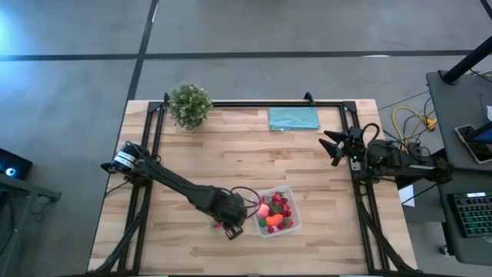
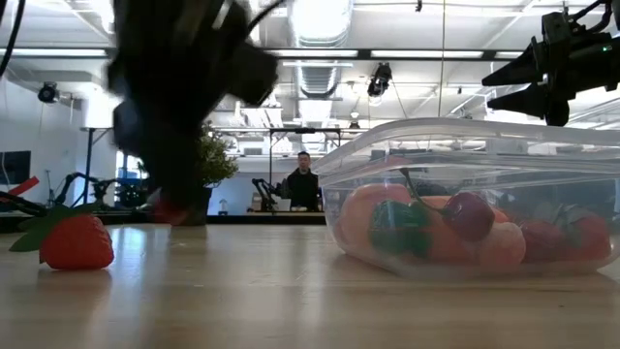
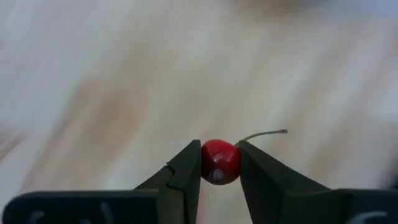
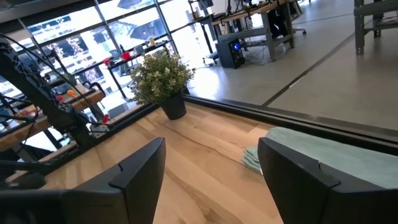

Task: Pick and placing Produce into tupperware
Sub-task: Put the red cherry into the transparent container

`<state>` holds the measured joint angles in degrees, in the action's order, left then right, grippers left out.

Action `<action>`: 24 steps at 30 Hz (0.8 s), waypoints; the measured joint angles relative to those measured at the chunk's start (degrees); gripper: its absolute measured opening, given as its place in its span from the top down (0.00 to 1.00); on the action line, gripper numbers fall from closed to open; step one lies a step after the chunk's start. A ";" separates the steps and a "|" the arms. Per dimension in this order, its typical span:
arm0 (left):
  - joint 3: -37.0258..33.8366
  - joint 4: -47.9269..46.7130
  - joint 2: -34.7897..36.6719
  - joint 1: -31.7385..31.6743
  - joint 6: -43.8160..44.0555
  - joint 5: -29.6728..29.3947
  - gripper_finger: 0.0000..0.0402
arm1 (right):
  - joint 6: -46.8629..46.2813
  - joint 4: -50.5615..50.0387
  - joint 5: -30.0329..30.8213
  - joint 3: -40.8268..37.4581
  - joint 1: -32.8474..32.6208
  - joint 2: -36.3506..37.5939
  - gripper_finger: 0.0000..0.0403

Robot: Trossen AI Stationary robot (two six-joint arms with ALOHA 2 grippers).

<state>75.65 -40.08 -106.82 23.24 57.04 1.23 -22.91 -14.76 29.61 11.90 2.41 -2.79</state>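
Observation:
The clear tupperware (image 1: 288,194) (image 2: 465,136) stands near the table's near edge and holds several produce pieces: red strawberries, an orange piece, a cherry with a stem. My left gripper (image 1: 231,225) (image 3: 219,145) is just left of it, shut on a small red cherry (image 3: 219,163). In the low view it is a dark blur (image 2: 174,107) with a red bit (image 2: 170,209) below it. One strawberry (image 2: 76,242) lies on the table by its side. My right gripper (image 1: 334,146) (image 4: 211,155) waits open above the table's right edge. My left gripper pinches the red cherry's round body (image 3: 205,163) between its two fingers (image 3: 186,168), one on each side. The thin stem (image 3: 267,133) sticks out free past one finger. The cherry is lifted clear of the table.
A green potted plant (image 1: 189,104) (image 4: 163,78) stands at the far left of the table. A teal cloth (image 1: 293,118) (image 4: 323,149) lies flat at the far edge. Bare wood lies between them and the tupperware. A person (image 2: 303,181) shows in the room beyond.

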 joint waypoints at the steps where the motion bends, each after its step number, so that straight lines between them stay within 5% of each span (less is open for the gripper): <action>1: 1.56 1.25 0.04 0.00 -0.68 -0.02 0.80 | -0.01 0.02 0.00 0.00 -0.01 0.00 0.39; 8: 9.01 14.83 0.08 -0.07 -13.34 -2.17 0.80 | 0.00 0.00 0.01 0.00 -0.02 0.00 0.38; 14: 8.77 30.51 -1.15 -3.08 -29.22 -3.00 0.80 | -0.01 0.02 0.00 0.00 0.00 0.00 0.39; 19: 10.98 32.03 -6.29 -7.72 -27.93 -1.49 0.78 | 0.00 0.02 0.01 0.00 0.00 0.00 0.39; 24: 14.19 31.48 -12.04 -8.66 -22.89 -1.31 0.65 | -0.01 0.03 0.00 -0.02 0.00 0.04 0.38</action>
<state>89.85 -8.59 -118.87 14.59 34.15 -0.08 -22.92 -14.73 29.61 11.88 2.42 -2.74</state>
